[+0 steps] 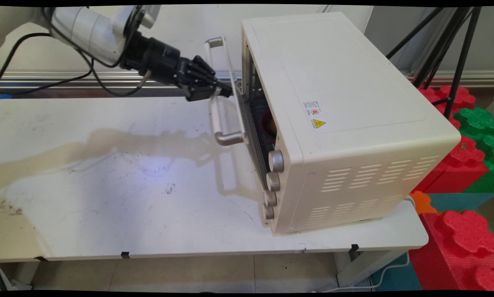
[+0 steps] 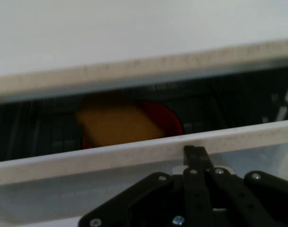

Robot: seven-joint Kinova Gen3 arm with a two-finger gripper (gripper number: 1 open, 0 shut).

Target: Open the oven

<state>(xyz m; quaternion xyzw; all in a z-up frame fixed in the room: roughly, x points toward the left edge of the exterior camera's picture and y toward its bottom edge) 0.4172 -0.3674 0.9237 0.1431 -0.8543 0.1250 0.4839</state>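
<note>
The end effector [image 1: 224, 91] reaches in from the worktop's far left side and meets the oven door [image 1: 235, 103] at the door's upper edge. Its fingers are drawn tightly together, with no visible gap between them, and their tips press against the door just beside the long handle [image 1: 215, 109]; they do not wrap around the handle bar. In the hand view the fingers [image 2: 195, 152] stand as one narrow black strip resting on the door's top rim [image 2: 134, 153].

The door is nearly upright, tilted only a little away from the oven [image 1: 337, 115], leaving a narrow slot at the top. Through that slot the hand view shows a dark interior with a wire rack, and on it a red dish [image 2: 165, 120] carrying a yellowish-brown slab that looks like a piece of bread [image 2: 117, 125]. In the main view a bit of red and yellow shows through the same gap.

The oven is cream-coloured and sits at the right end of the worktop [image 1: 106, 185], its front turned toward the left. Four round knobs [image 1: 271, 181] run down the front beside the door, toward the worktop's near edge. Vent slots and a small warning sticker [image 1: 318, 123] mark its body.

Beyond the worktop's right edge lie red and green foam blocks [image 1: 465, 165], with black tripod legs [image 1: 457, 53] standing behind them.
</note>
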